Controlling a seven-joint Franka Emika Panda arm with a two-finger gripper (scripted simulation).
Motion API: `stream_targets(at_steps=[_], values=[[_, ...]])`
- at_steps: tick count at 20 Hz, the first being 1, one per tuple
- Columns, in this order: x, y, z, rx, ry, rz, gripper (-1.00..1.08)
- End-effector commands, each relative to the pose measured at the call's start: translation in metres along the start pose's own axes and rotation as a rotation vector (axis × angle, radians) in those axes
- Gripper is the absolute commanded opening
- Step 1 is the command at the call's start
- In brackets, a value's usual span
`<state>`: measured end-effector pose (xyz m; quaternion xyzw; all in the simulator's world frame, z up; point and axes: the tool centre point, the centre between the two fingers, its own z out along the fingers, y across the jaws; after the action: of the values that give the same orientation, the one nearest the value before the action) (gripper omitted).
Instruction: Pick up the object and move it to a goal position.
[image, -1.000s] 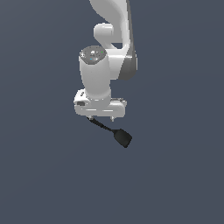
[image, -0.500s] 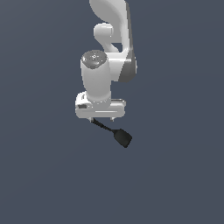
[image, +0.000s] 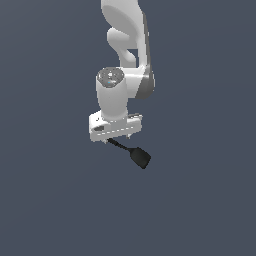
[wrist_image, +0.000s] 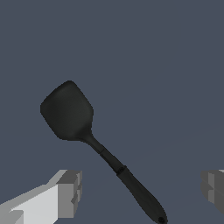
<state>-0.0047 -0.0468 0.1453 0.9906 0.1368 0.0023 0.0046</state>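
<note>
One black object (wrist_image: 68, 111), tool (wrist_image: 140, 192) fingers wide apart, plain grey surroundings

Very little differs from the earlier exterior views. The gripper (image: 116, 140), but not the object (image: 138, 156) just below it, sits a trace lower in the exterior view than a second ago — a shift so small it is hard to be sure of. The wrist above has dropped a little too, and the arm's upper links show a slightly changed pose — the bend near the top looks a touch more pronounced.
</note>
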Motion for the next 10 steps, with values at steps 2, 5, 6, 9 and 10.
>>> stream_targets(at_steps=[2, 5, 6, 9, 10], values=[[-0.003, -0.002, 0.011, -0.001, -0.002, -0.103, 1.00], [-0.006, -0.003, 0.020, -0.002, -0.004, -0.190, 1.00], [-0.007, -0.004, 0.023, -0.002, -0.004, -0.219, 1.00], [-0.009, -0.006, 0.032, -0.001, -0.005, -0.307, 1.00], [-0.010, -0.007, 0.035, -0.001, -0.006, -0.336, 1.00]])
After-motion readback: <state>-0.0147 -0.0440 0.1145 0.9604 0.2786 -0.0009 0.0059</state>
